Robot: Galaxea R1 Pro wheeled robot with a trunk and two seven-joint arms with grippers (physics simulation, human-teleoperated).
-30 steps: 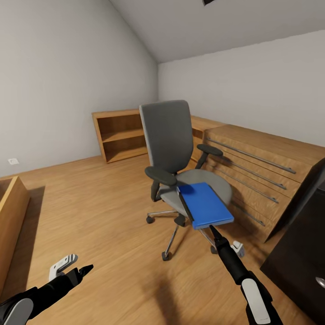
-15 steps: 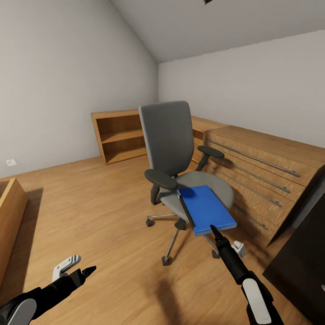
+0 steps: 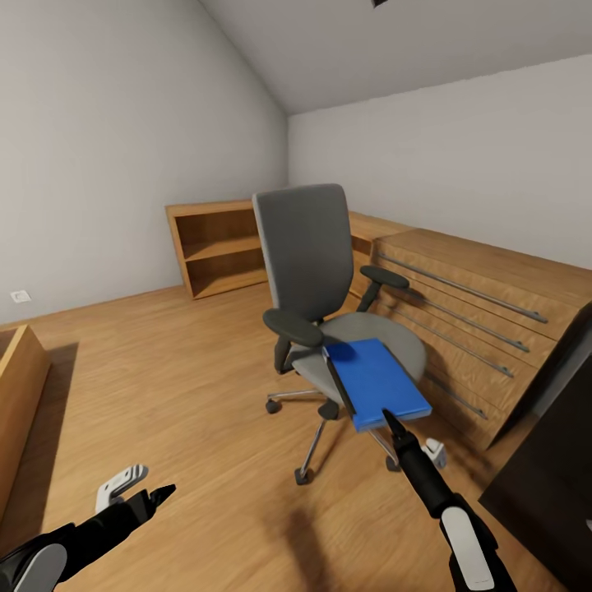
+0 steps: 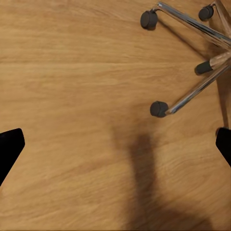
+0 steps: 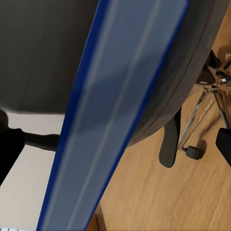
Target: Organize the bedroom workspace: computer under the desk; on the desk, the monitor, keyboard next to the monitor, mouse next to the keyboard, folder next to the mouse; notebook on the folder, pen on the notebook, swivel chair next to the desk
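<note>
We judge the step in hand to be the folder's move from the chair to the table. In the head view the folder (image 3: pixel 378 384) lies on the front of the chair (image 3: pixel 316 279) seat, its near end overhanging the seat edge towards us. The right end effector (image 3: pixel 393 424) has its tip right at that near edge, and whether it already touches we cannot say. A dark corner of the table (image 3: pixel 547 485) shows at the lower right, near the chair.

The right wrist view gives what the head view cannot: the folder's pale edge (image 5: pixel 115 110) seen close and end-on, running between the two dark fingertips (image 5: pixel 8 147) at the picture's sides. So the jaws stand apart, with the edge lined up in the gap and nothing clamped yet. It also shows the seat's underside and a castor on the floor (image 5: pixel 159 202).

The next move, in our judgement, calls for a short push forward until the edge sits well between the fingers, then closing on it, then a level lift so the flat folder does not sag or slide.

The left end effector (image 3: pixel 136 487) hangs low over the floor, well apart from the chair. Its wrist view shows the fingertips (image 4: pixel 9 149) spread wide on nothing, with the chrome legs (image 4: pixel 192 94) beyond.
</note>
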